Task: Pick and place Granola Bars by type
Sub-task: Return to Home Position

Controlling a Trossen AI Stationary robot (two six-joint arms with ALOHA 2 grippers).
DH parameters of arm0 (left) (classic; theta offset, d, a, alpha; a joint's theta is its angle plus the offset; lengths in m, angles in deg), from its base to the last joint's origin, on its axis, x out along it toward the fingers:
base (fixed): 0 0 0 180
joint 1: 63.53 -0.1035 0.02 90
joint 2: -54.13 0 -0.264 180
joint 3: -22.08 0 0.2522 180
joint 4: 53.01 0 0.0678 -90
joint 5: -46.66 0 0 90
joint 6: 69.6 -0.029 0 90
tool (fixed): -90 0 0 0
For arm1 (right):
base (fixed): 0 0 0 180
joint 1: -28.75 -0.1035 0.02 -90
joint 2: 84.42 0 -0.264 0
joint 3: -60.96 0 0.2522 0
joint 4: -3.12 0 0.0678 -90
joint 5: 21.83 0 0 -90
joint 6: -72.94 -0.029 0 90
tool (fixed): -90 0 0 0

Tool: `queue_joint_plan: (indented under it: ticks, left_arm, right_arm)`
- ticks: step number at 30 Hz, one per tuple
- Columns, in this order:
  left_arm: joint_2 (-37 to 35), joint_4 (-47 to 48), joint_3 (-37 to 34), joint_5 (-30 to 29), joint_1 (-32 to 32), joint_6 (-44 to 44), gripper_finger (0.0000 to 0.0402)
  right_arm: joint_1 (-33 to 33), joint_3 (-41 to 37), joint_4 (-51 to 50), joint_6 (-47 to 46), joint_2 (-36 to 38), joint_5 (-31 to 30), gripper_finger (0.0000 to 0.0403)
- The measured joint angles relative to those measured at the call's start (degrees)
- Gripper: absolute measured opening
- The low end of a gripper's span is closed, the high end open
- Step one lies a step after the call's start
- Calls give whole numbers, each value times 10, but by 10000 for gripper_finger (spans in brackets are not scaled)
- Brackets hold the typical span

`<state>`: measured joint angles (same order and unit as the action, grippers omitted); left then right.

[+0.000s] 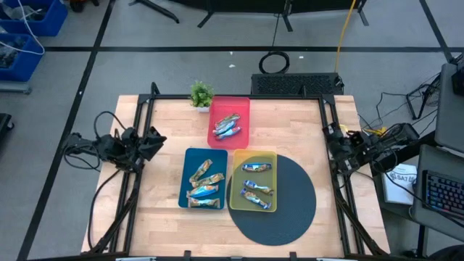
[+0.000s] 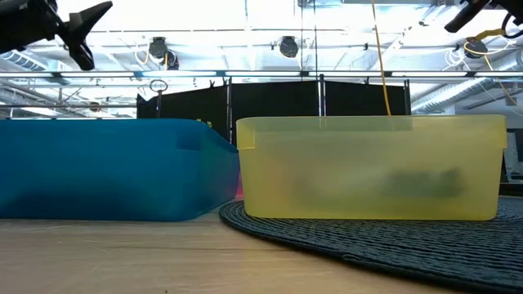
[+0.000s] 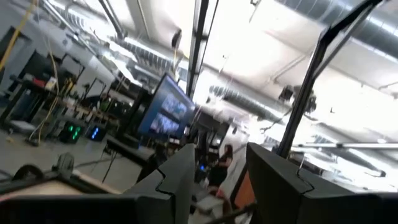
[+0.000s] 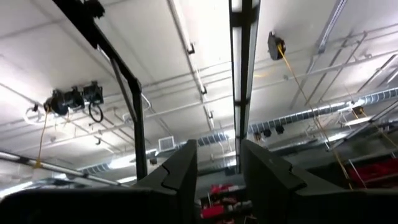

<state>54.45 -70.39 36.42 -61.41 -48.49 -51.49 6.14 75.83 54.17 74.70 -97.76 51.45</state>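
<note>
The left jaws and the right jaws are each slightly parted, holding nothing and pointing toward the ceiling. The left arm [image 1: 127,145] sits at the desk's [image 1: 159,210] left edge, the right arm [image 1: 355,148] at its right edge. The granola bars [image 1: 204,185] lie in three trays mid-desk: light-blue and brownish ones in the red tray [image 1: 245,109], gold and blue ones in the blue tray [image 1: 185,174], and blue ones in the yellow tray [image 1: 270,156].

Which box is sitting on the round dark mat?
The yellow tray sits on the mat; the blue tray and red tray rest on the bare table.
</note>
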Motion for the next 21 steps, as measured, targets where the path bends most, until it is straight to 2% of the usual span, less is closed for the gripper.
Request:
queue_joint_plan:
  ticks: [13,18,21]
  left_arm:
    - [0,-67,0,-7,-9,1,150]
    - [0,-52,0,-26,-9,-23,150]
    - [0,-19,0,-67,-8,-67,149]
  right_arm:
    - [0,0,20,4,57,-1,116]
    - [0,0,-13,5,58,-3,116]
    - [0,0,-88,8,58,-80,116]
